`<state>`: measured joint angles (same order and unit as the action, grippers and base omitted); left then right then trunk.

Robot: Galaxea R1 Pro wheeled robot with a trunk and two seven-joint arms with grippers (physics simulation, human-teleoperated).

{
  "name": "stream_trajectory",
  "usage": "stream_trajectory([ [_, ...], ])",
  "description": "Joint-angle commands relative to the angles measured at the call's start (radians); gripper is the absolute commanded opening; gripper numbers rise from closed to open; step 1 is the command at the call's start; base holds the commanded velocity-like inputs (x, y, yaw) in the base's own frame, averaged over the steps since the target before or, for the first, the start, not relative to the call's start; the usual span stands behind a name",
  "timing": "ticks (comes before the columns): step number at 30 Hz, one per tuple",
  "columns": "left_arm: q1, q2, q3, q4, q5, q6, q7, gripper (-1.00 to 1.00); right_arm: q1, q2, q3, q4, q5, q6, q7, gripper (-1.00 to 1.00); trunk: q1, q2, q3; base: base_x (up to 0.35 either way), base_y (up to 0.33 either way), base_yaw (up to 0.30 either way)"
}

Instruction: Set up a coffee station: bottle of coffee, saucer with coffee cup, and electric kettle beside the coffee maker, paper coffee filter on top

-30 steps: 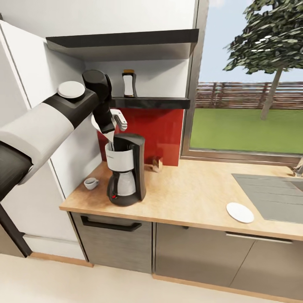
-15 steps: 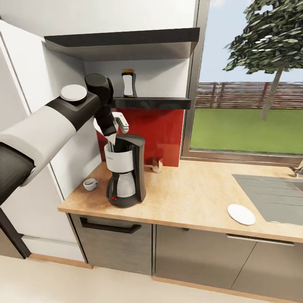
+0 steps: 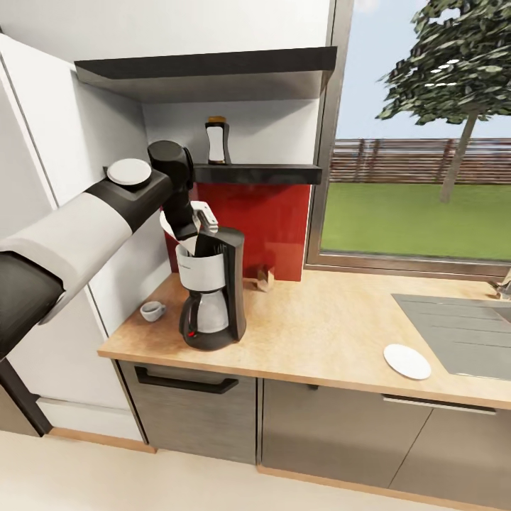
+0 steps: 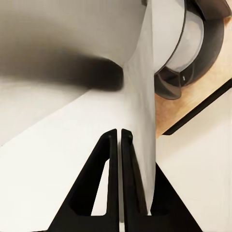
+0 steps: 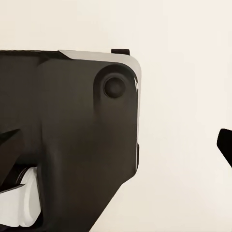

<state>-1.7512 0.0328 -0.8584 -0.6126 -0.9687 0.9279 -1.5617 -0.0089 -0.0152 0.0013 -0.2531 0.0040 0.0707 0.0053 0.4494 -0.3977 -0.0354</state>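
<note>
Left gripper [image 4: 119,133] has risen slightly above the coffee maker [image 3: 211,287]; jaws pinched on the paper coffee filter [image 4: 142,106] | filter over maker's top, unreleased | kitchen countertop [image 3: 319,333]

Your left gripper [image 4: 119,135] comes up from the bottom centre of the frame, its two black fingers [image 4: 107,159] pressed together with only a hairline between the tips. A thin white sheet, the paper coffee filter [image 4: 143,116], runs edge-on from the fingers up toward the top of the frame, lying against the right-hand finger. In the upper right you see the coffee maker [image 4: 193,43] from above: glass carafe and dark base. Below it, a strip of tan wooden countertop [image 4: 186,104] with a dark edge. The left half is pale, blurred surface with a dark smear.
</note>
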Motion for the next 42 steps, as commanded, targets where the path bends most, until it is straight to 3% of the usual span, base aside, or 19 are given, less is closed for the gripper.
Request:
stream_trajectory([
  [1, -0.001, 0.001, -0.004, -0.002, -0.007, 0.006, -0.009, -1.0, 0.0, 0.0, 0.0, -0.002, 0.001, 0.006, 0.001, 1.0, 0.001, -0.002, -0.002, 0.0, 0.0, 0.0],
  [11, -0.001, 0.002, 0.061, -0.003, -0.008, 0.005, -0.006, -1.0, 0.0, 0.0, 0.0, -0.002, 0.001, 0.006, 0.001, 1.0, 0.001, -0.002, -0.002, 0.0, 0.0, 0.0],
  [42, 0.001, 0.002, 0.062, -0.003, -0.01, 0.002, -0.008, -1.0, 0.0, 0.0, 0.0, -0.001, 0.001, 0.006, 0.001, 1.0, 0.001, -0.002, -0.002, 0.057, 0.0, 0.0],
])
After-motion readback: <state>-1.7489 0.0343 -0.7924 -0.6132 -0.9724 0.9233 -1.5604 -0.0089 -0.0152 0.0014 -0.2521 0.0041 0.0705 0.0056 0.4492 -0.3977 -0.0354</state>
